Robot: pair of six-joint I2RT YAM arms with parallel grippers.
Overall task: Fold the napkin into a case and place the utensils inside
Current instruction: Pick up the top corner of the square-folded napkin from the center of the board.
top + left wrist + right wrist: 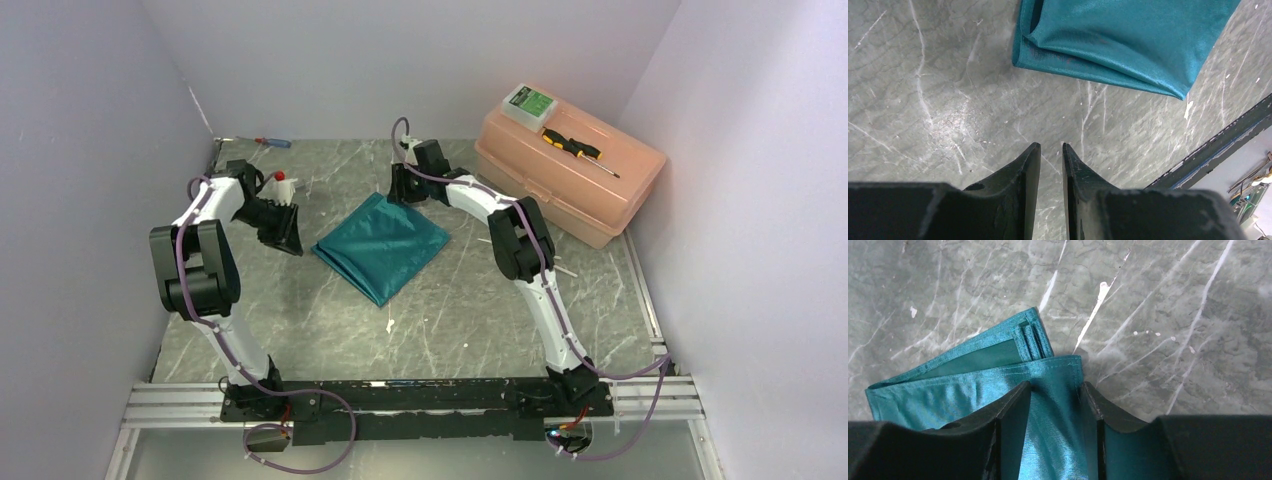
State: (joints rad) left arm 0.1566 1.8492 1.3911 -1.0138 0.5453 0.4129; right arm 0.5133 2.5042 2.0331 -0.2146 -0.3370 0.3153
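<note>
**Limp, slick cloth: pinch the hemmed corner**

Find the napkin (382, 243) folded in layers on the desk (470, 310), between the arms. See the right pincer (1055, 390) spread astride its far corner, nothing nipped yet. See the left pincer (1051, 147) all but pressed together, empty, short of the cloth's edge. Expect light, soft, slippery layers; grip all at the stitching.

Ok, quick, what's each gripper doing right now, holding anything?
Left gripper: almost closed, only a thin gap, holding nothing.
Right gripper: open, astride a corner of the napkin, not clamping it as far as shows.
</note>
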